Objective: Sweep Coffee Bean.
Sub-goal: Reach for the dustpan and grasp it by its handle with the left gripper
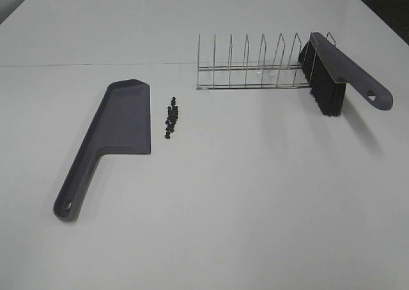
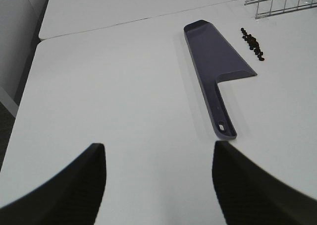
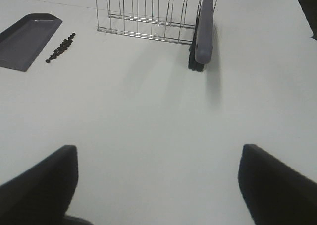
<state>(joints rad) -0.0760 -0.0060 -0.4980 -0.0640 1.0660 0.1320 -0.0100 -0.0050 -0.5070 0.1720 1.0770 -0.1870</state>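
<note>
Exterior high shows no sweeping begun: the beans [image 1: 171,118] lie loose mid-way across the bench [image 1: 255,213], just beside the dustpan [image 1: 118,127] lip, none inside. The brush [image 1: 332,79] seems to lean on the rack [image 1: 249,66] toward the far edge. Left gripper [image 2: 158,148] and right gripper [image 3: 158,149] hang spread, empty.

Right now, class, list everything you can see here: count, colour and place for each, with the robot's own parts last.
table: one, white, under everything.
dustpan: one, grey-purple, flat on the left, handle toward the near edge.
coffee beans: loose cluster, too small to count exactly, dark brown, just right of the dustpan, apart from it.
wire rack: one, silver, far side, right of centre.
brush: one, grey-purple handle, black bristles, at the rack's right end, bristles down.
left gripper: one, black, open and empty, above bare table.
right gripper: one, black, open and empty, above bare table.
</note>
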